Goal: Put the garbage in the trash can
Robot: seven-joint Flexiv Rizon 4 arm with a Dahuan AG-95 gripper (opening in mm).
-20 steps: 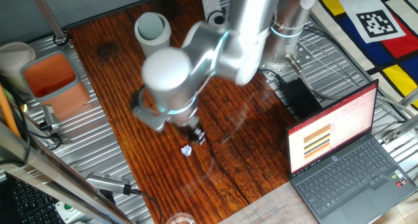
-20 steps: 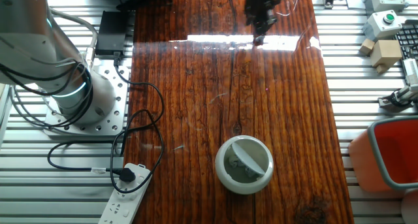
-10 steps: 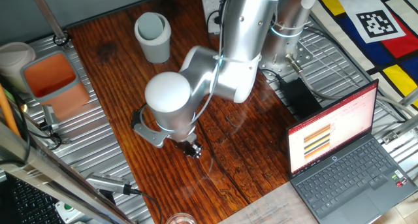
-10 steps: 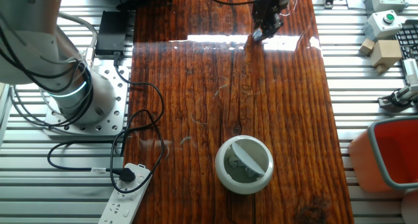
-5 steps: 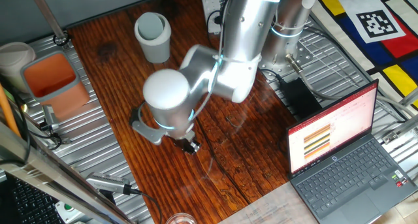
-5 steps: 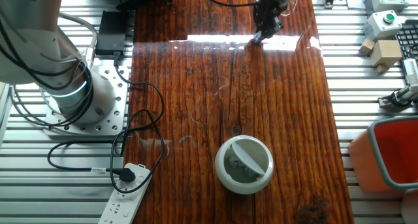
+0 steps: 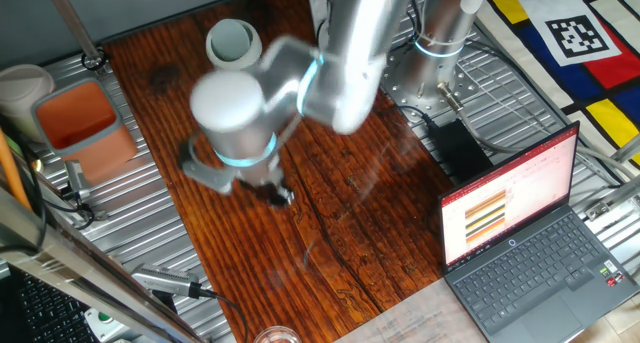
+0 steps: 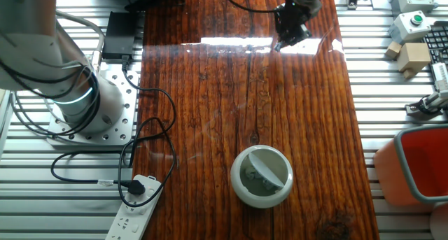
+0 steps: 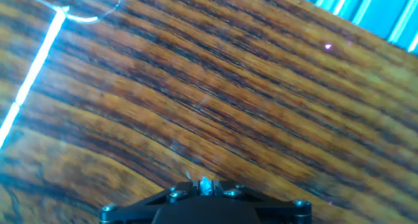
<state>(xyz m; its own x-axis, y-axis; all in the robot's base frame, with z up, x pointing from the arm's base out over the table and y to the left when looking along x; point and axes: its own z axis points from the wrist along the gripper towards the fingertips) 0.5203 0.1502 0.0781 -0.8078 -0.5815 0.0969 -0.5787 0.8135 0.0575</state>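
My gripper is shut on a tiny bluish-white paper wad, which shows pinched between the fingertips in the hand view, above bare wood. In one fixed view the gripper hangs over the table's left-middle, blurred by motion. In the other fixed view the gripper is at the far end of the table. The trash can, a light-grey round cup, stands at the back of the table, partly behind the arm. It also shows from above, with something pale inside. No other wads show.
A rectangular bin with orange inside and a pale round tub stand off the table's left edge. A laptop sits at the right. A power strip and cables lie by the arm's base.
Two seconds ago the wad lay on the wood beside the gripper. The gripper came down over it, and has now moved left toward the cup's side with the wad in it.
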